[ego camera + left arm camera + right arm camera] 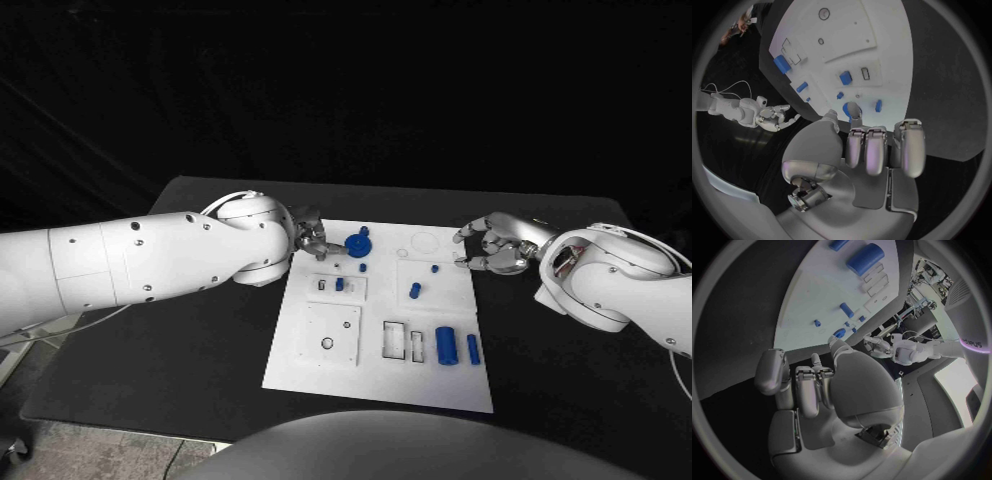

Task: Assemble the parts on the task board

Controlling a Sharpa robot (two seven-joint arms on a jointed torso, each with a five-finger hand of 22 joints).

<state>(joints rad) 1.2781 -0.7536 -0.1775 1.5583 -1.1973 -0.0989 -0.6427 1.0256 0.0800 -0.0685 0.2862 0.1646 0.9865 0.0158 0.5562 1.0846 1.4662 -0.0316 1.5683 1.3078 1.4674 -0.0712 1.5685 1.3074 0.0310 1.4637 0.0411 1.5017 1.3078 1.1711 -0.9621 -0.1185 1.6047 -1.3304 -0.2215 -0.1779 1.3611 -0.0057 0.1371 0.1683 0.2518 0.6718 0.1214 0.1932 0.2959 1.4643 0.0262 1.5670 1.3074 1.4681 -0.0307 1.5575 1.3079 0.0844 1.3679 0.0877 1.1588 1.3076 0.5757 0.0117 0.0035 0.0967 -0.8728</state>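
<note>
The task board lay at the middle of the black table. The left hand was positioned at the board's far left edge, its fingers closed and raised clear of the round blue part that sat below them on the board; they neither touched nor clamped it. The right hand hovered at the board's far right edge, fingers curled loosely and apart, holding nothing. The large blue cylinder and the slim blue peg lay near the board's near right corner. The step in hand appeared to be acquisition of the round part. The next move called for a secure grasp before any lift.
</note>
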